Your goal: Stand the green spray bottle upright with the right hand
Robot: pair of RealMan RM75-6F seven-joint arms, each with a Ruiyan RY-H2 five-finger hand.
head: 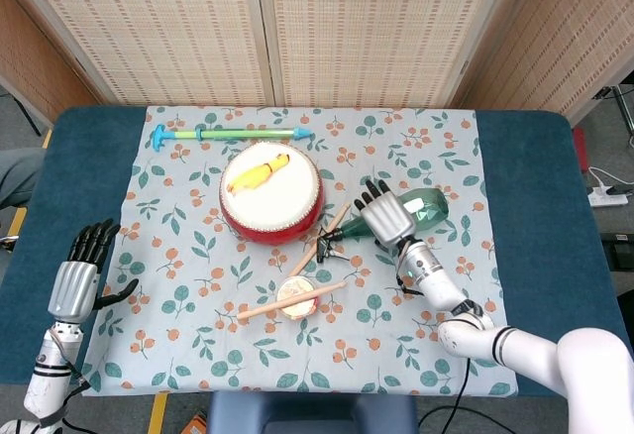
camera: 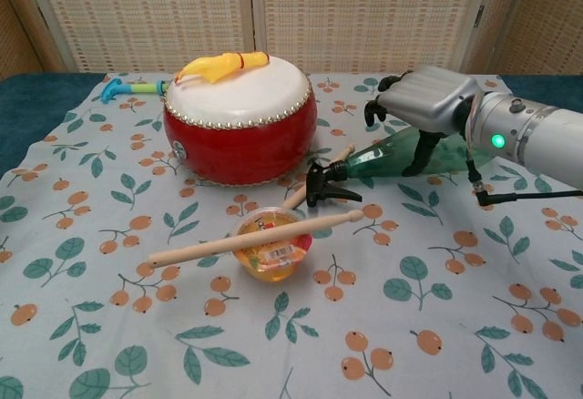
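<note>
The green spray bottle lies on its side on the floral cloth, its black nozzle pointing left toward the drum. My right hand is right over the bottle's middle, palm down. Its fingers arch over the far side and its thumb reaches down the near side. I see no closed grip, and the bottle still rests on the cloth. My left hand hovers open at the cloth's left edge, holding nothing; the chest view does not show it.
A red drum with a yellow toy on top stands just left of the nozzle. One drumstick lies across a jelly cup; another lies by the nozzle. A blue-green rod lies at the back.
</note>
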